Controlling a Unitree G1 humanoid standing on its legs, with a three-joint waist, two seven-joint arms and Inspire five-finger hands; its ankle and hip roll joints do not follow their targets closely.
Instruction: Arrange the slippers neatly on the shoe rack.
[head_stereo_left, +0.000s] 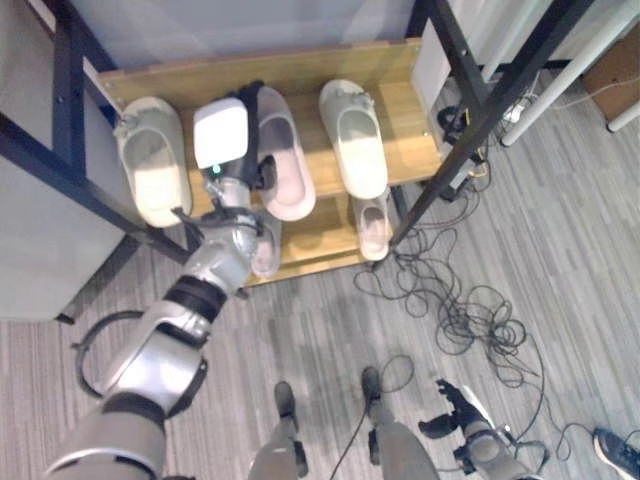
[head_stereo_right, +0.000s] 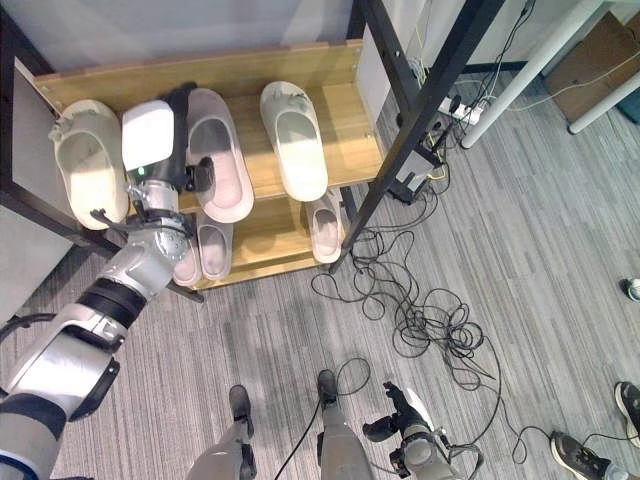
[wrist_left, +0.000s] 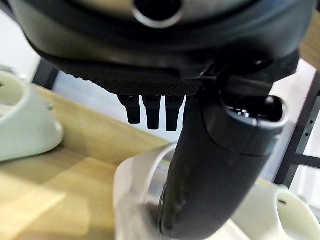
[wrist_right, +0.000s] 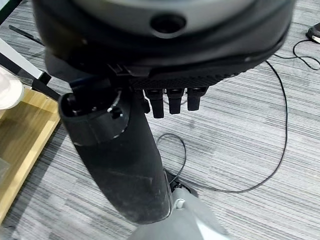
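The shoe rack (head_stereo_left: 400, 150) is the biggest thing here, a wooden rack with black metal legs. On its top shelf sit three slippers side by side. The pale green slipper (head_stereo_left: 152, 160) lies at the rack's left end. The pink slipper (head_stereo_left: 285, 155) lies in the middle of the rack. The second pale green slipper (head_stereo_left: 352, 135) lies toward the rack's right end, just beside the pink one. On the rack's lower shelf, three more pink slippers (head_stereo_left: 372, 225) peek out from under the top shelf.

The left hand (head_stereo_left: 245, 135) is on the pink slipper in the middle of the rack. Its thumb goes down into the slipper's opening and its fingers hang straight above the shelf, so it looks relaxed and not squeezing. The right hand (head_stereo_right: 395, 420) hangs low over the floor, well away from the rack, with its fingers straight too.

What could go wrong? The pink slipper is a bit crooked, so a hard push could slide it into the green slipper next to it. The thumb might catch inside the slipper when the hand lifts, and pull it off the rack's front edge.
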